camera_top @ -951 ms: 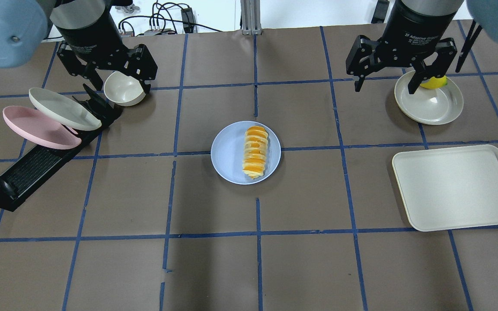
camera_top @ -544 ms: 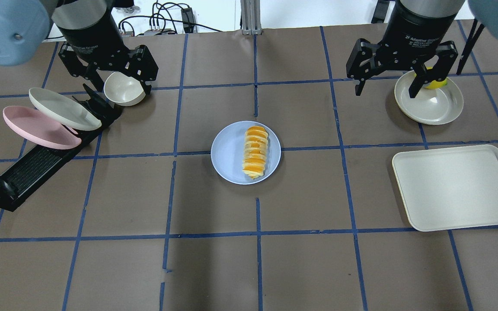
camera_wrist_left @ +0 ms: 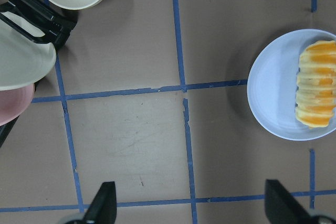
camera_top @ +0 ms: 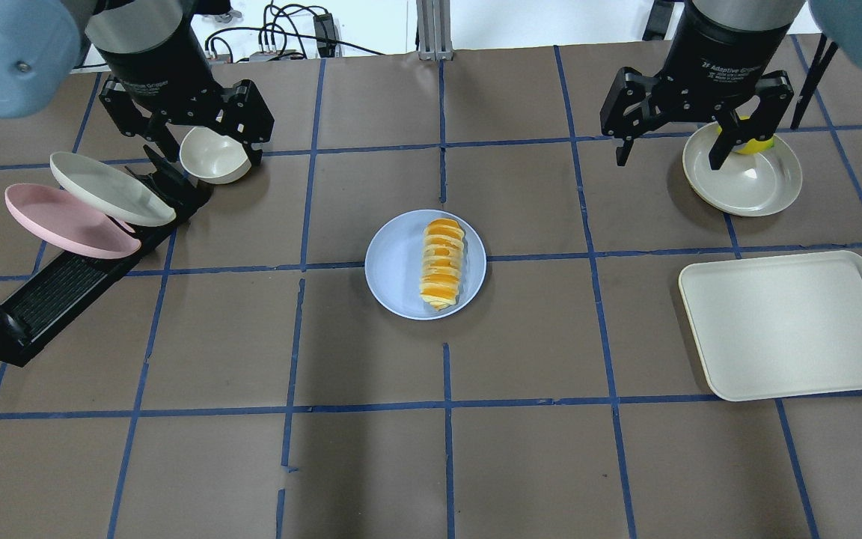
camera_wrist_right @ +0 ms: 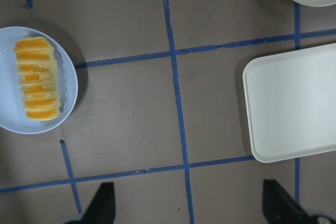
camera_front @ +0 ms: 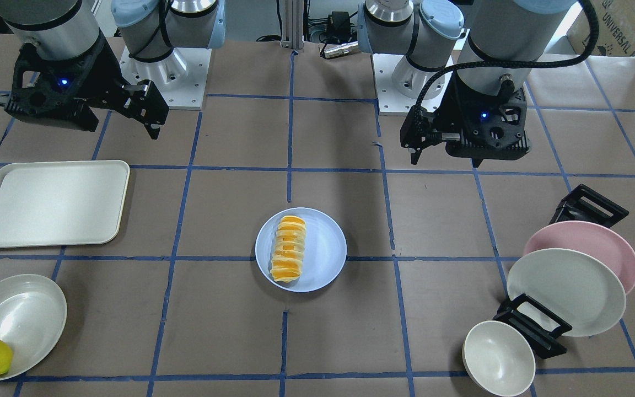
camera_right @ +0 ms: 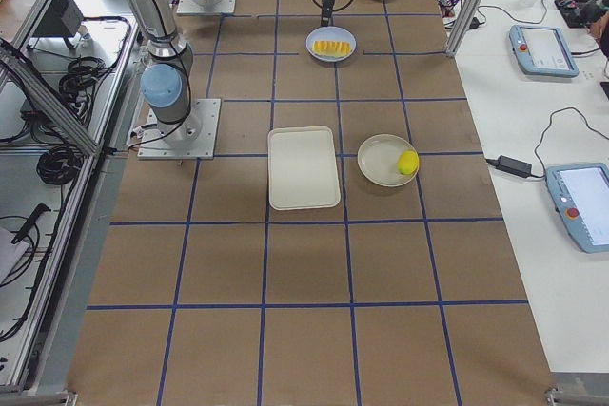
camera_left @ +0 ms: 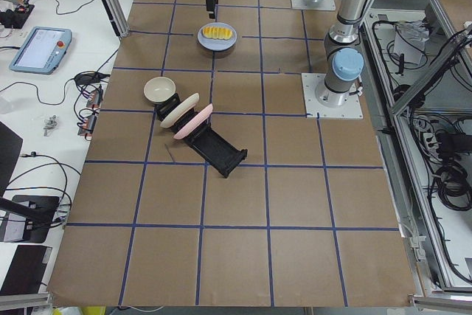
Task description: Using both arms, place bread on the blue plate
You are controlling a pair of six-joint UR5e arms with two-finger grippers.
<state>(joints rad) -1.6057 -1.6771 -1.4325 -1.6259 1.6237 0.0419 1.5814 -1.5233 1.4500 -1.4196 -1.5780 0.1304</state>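
The bread (camera_top: 442, 262), an oblong loaf with orange and cream ridges, lies on the right half of the blue plate (camera_top: 397, 266) at the table's middle. It also shows in the front view (camera_front: 288, 248), the left wrist view (camera_wrist_left: 316, 90) and the right wrist view (camera_wrist_right: 37, 85). My left gripper (camera_top: 212, 153) is open and empty, held high and well away from the plate. My right gripper (camera_top: 668, 161) is open and empty, high on the other side. Both wrist views show spread fingertips (camera_wrist_left: 105, 203) (camera_wrist_right: 102, 203) with nothing between them.
A cream bowl (camera_top: 214, 153) stands by a black dish rack (camera_top: 64, 292) holding a pink plate (camera_top: 64, 224) and a cream plate (camera_top: 109, 187). A cream dish (camera_top: 749, 183) with a yellow lemon (camera_top: 756, 142) and a cream tray (camera_top: 790, 326) are on the right.
Both grippers have barely moved, still open. The bread and the blue plate have not moved.
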